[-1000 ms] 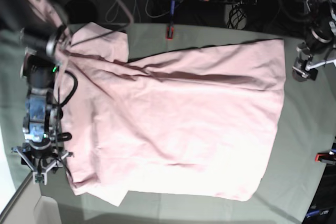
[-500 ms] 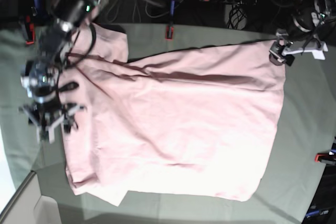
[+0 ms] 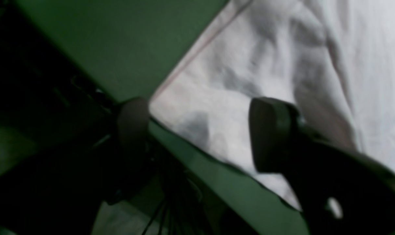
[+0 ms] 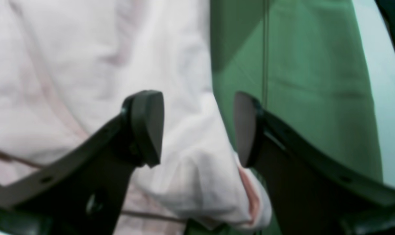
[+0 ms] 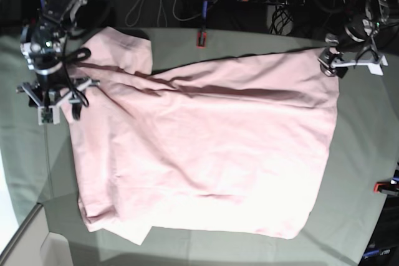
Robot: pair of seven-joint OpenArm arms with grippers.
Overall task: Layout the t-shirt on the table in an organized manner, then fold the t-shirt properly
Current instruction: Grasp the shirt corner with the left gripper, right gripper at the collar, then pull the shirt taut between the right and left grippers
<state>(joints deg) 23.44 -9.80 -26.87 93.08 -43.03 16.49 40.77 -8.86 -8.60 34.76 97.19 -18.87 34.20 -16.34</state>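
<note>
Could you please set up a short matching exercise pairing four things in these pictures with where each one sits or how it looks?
Things:
1. t-shirt
2. left gripper
3. right gripper
4. table

Descriptions:
A. jaws apart above the shirt's corner hem
B. covered in grey-green cloth
C. pale pink, spread out with creases
D. jaws apart above a bunched fold at the shirt's edge

Pairs: 1-C, 2-A, 3-D, 4-B

arms: black, cabled | left claw (image 3: 197,137): dark rounded pads | right claw (image 4: 197,127): same
</note>
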